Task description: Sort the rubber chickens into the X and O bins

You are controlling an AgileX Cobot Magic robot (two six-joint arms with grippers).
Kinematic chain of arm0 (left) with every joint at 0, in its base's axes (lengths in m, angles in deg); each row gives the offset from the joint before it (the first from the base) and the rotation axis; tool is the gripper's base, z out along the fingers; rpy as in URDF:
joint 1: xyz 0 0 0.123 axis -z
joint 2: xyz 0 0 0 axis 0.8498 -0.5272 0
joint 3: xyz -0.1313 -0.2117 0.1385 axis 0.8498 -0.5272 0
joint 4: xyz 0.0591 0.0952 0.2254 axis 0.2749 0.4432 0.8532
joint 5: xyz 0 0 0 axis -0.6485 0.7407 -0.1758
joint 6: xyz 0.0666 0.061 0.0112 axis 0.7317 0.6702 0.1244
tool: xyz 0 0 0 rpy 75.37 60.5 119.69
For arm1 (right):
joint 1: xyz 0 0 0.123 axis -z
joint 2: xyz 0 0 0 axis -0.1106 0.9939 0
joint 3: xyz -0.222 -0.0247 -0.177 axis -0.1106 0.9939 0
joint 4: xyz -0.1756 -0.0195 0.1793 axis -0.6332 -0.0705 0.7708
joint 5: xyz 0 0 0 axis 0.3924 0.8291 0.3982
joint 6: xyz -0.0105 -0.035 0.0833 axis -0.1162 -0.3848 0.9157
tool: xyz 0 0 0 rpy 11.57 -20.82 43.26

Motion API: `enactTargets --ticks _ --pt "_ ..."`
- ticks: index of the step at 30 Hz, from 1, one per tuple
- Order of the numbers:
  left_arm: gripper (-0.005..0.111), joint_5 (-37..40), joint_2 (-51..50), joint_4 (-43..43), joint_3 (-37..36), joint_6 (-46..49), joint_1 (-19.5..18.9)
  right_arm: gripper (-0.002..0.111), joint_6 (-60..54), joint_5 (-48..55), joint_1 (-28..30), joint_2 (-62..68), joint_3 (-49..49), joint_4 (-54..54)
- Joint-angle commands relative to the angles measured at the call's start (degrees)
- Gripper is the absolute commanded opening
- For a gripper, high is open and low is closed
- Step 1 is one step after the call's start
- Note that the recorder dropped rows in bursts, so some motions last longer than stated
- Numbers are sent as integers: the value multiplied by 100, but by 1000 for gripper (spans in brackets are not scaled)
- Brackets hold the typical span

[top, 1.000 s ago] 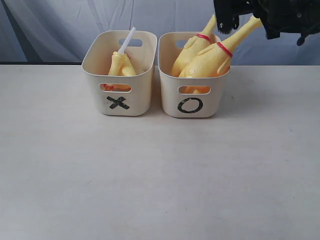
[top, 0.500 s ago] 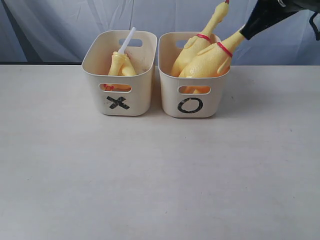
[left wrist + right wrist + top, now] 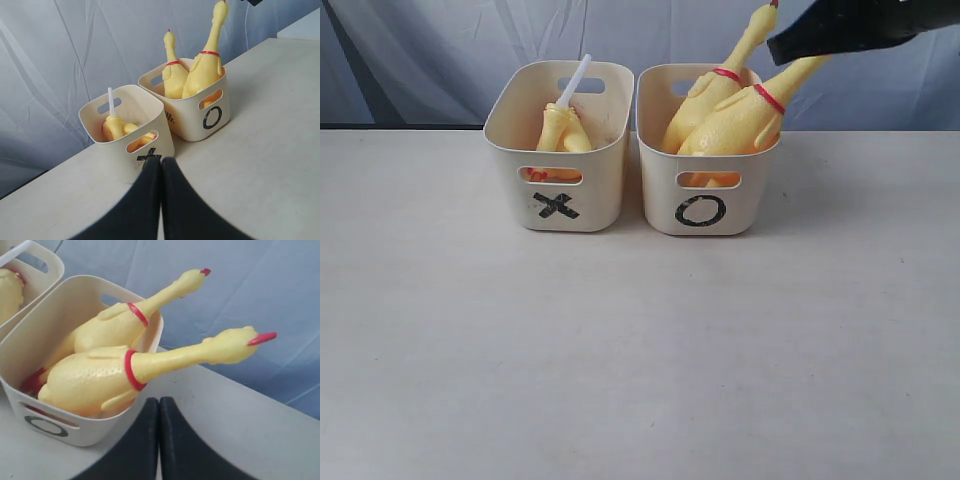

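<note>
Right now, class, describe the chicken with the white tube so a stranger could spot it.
On the pale table, the cream X bin stands beside the O bin. The small rubber chicken in the X bin ends in a white tube rising above the rim, unlike the two large red-banded chickens next door.

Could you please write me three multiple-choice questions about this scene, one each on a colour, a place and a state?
1. The tube rising from the X bin is: A red, B white, C black.
2. The two large chickens lie: A outside both bins, B in the X bin, C in the O bin.
3. The right gripper is: A open, B shut on a chicken's neck, C shut on nothing.
Answers: 1 B, the tube shows white against the bin; 2 C, their bin bears the black O; 3 C, its fingers meet with nothing between them.
</note>
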Motion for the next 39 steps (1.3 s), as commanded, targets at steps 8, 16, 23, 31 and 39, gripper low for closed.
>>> enactTargets --ticks 8,16,23,31,39 --pt "0 -53 42 6 -36 -24 -25 -1 128 -1673 28 -1621 2299 719" --pt "0 -53 42 6 -36 -24 -25 -1 128 -3489 28 -2702 3866 1211" --pt "0 -53 42 6 -36 -24 -25 -1 128 -4959 28 -3431 5124 1407" --pt "0 -53 42 6 -36 -24 -25 -1 284 -4507 28 -4008 5464 1875" --pt "0 -53 42 6 -36 -24 -25 -1 284 -4501 28 -4009 5464 1864"
